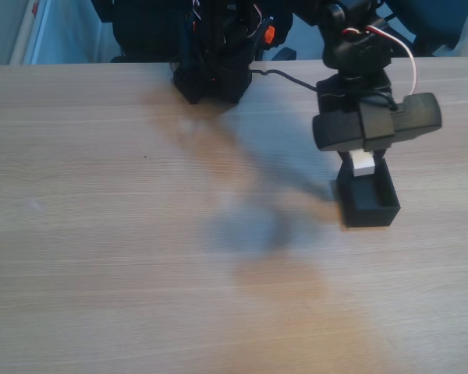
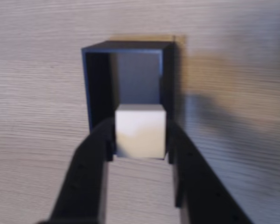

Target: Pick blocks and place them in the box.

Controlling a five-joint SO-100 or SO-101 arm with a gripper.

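Observation:
A small white cube (image 2: 140, 130) sits between my gripper's (image 2: 140, 140) two black fingers, which are shut on its sides. In the wrist view the cube hangs over the near edge of the black open-topped box (image 2: 95, 84), whose inside looks bare. In the fixed view the gripper (image 1: 363, 165) points down at the right of the table, and the white cube (image 1: 363, 162) shows just above the back rim of the box (image 1: 368, 204). A black camera body on the wrist hides most of the fingers there.
The wooden table (image 1: 140, 234) spreads wide to the left and front of the box. The arm's black base (image 1: 214, 74) stands at the back centre, with a cable running right from it. Dark chairs and gear lie beyond the table's far edge.

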